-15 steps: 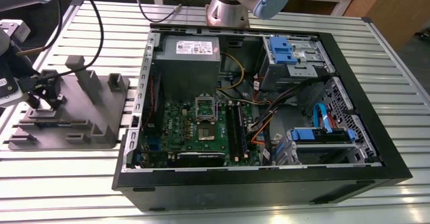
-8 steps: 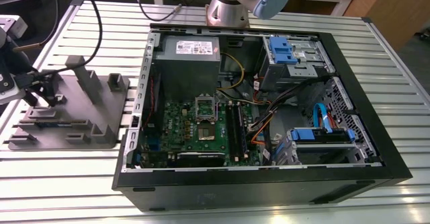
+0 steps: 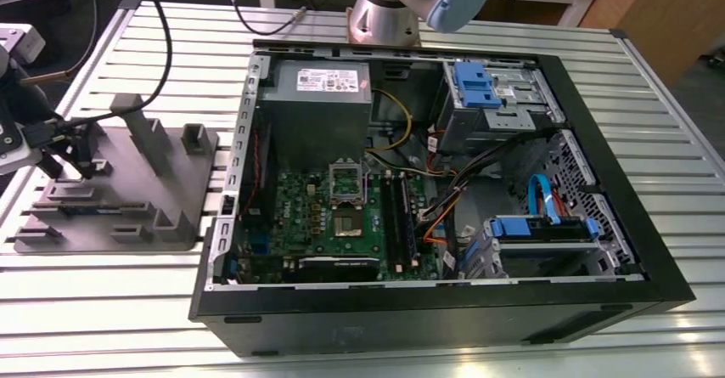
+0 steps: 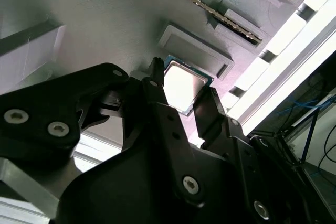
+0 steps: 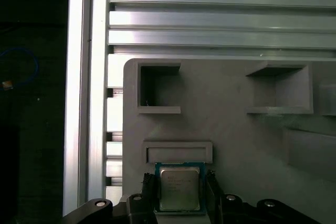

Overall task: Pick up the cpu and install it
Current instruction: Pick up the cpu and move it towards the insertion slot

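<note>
The cpu (image 5: 179, 188), a small square chip with a pale metal top and green rim, sits between my two black fingers, just off a raised rectangular frame (image 5: 178, 152) of the grey tray (image 5: 226, 124). My gripper (image 5: 179, 182) is shut on the cpu, a finger against each of two opposite edges. In the second wrist view the cpu (image 4: 182, 85) gleams between the same fingers (image 4: 157, 90). In the exterior view my gripper (image 3: 66, 167) hangs over the tray (image 3: 136, 225) at the exterior view's left. The green board's silvery socket (image 3: 346, 183) lies inside the open computer case (image 3: 634, 225).
The tray carries upright posts (image 3: 145, 132) and pockets (image 5: 157, 87). A memory stick (image 4: 210, 11) lies in a tray slot. The case holds a grey power supply (image 3: 317, 98), cables and blue drive brackets (image 3: 476, 85). The arm's base (image 3: 391, 13) stands behind the case.
</note>
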